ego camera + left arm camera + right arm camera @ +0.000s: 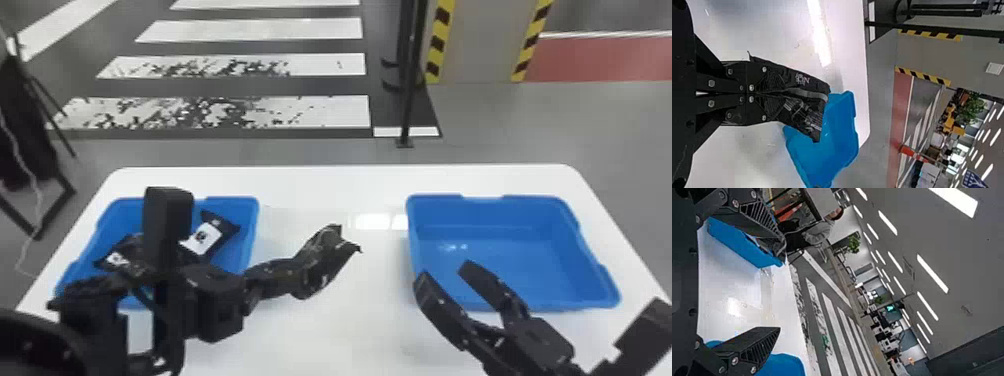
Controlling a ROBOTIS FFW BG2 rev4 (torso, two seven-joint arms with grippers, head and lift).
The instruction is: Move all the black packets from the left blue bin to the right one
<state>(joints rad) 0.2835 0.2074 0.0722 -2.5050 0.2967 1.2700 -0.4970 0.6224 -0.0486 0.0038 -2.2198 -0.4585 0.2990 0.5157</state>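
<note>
Left hand (296,280) pinches a black packet (329,256) tight (right hand (445,274) wide open).

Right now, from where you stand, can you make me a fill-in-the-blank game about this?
Held in the left claw, the packet is coloured ____. The right claw is ____, not shut. The bin with more packets inside is on the robot's ____ side. The white table holds ____ blue bins.
Missing words: black; open; left; two.

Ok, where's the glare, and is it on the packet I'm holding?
Head view: bright patches on the table beside the right bin, faint glints inside it; left wrist view: a bright streak on the table, clear of the held packet; right wrist view: a table patch, bright ceiling lights.
</note>
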